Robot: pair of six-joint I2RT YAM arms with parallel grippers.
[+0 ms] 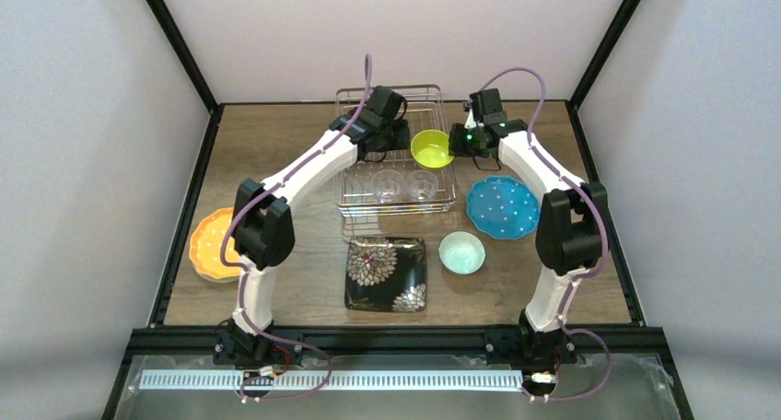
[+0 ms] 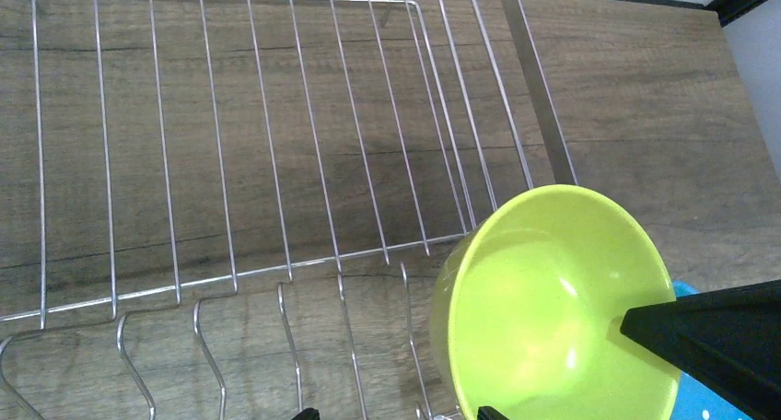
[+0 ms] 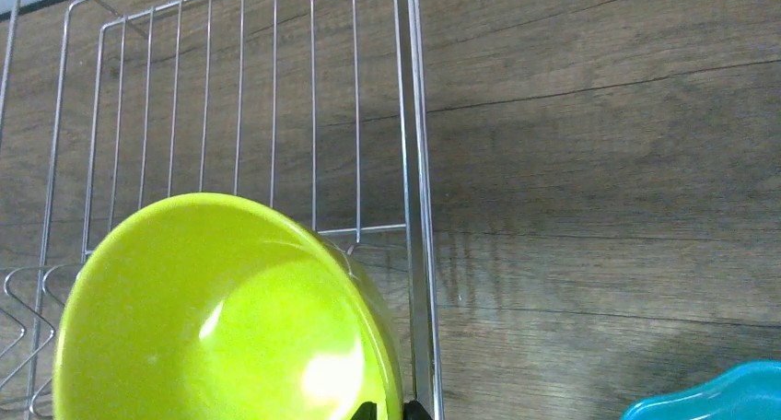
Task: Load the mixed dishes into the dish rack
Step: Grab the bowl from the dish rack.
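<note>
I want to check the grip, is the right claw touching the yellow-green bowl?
Touching. The right wrist view shows the right claw pinching the yellow-green bowl at its rim, one fingertip on each side.

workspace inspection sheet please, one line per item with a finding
surface: wooden table, no spills seen
job's things: dish rack holds two glass cups; yellow-green bowl tilted at its right side; orange plate, blue plate, black square plate, mint bowl outside on the table
clutter: nothing seen
grippers: left pincer open over the rack; right pincer shut on the bowl's rim
cables: purple cables loop above both arms
surroundings: pale walls, black frame posts
</note>
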